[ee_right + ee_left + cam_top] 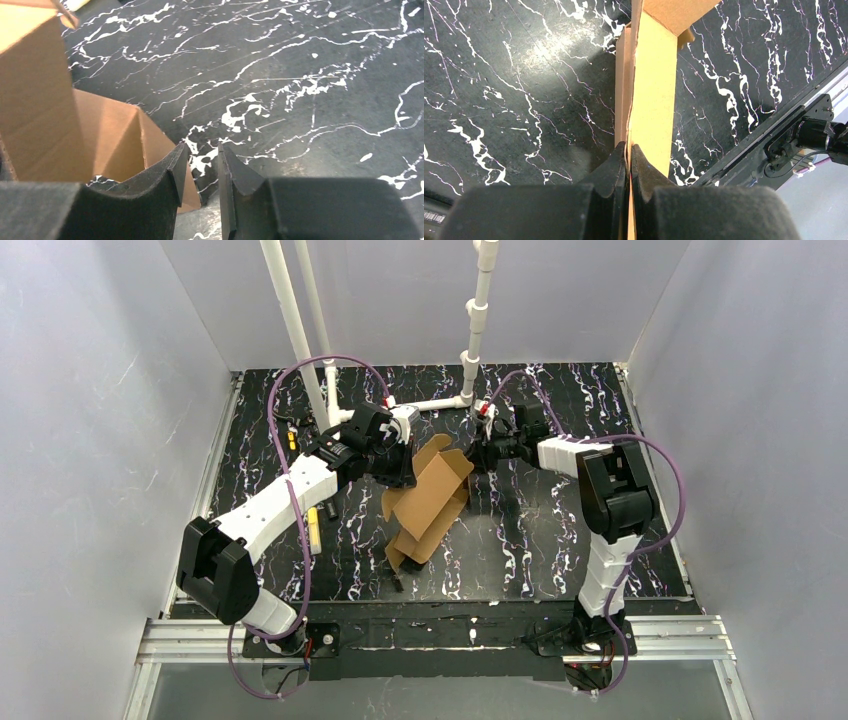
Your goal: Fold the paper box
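Left claw (629, 150) clamped on the paper box (430, 502), right claw (202, 152) empty

The left claw is closed tight on a raised cardboard wall. The right claw, jaws a little apart, holds nothing and hovers just beside the box's far end. The half-folded box lies mid-counter, its long axis running diagonally from far right to near left. The counter (570, 530) is black marble veined white, with pale grey walls around it and white pipes (480, 320) behind

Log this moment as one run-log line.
task: fold box | box: partly folded, flaps open | left gripper: shut on box | right gripper: open, empty, beside box
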